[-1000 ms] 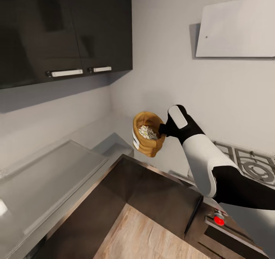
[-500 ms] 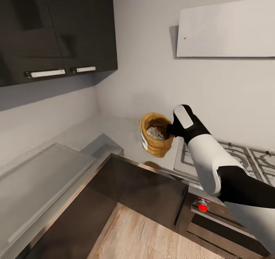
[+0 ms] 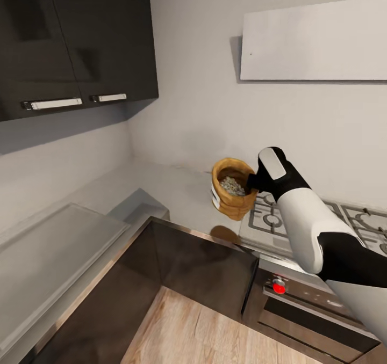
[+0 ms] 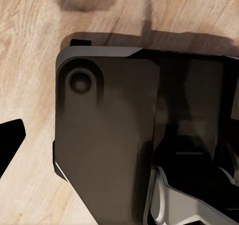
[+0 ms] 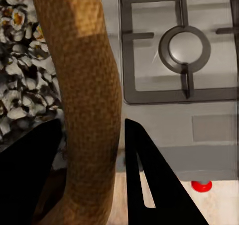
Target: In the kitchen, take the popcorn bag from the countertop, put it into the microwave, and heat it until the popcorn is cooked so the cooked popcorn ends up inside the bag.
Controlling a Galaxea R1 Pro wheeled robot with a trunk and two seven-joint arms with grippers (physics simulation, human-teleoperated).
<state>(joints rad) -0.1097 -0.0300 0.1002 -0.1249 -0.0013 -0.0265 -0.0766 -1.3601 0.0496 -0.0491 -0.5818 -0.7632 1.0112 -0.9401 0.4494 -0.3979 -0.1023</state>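
Popcorn bag [image 3: 233, 189] aloft over countertop [image 3: 177, 192] edge — rolled rim pinched between closed right gripper [image 5: 92, 175] fingers [image 5: 149, 180].

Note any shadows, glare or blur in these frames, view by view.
Head view: sharp but tilted; the bag casts a soft shadow on the countertop, and the black cabinets show dim reflections. Right wrist view: the claw is near-black silhouette against the bag's rim. Left wrist view: a blurred shadow on the wood floor.
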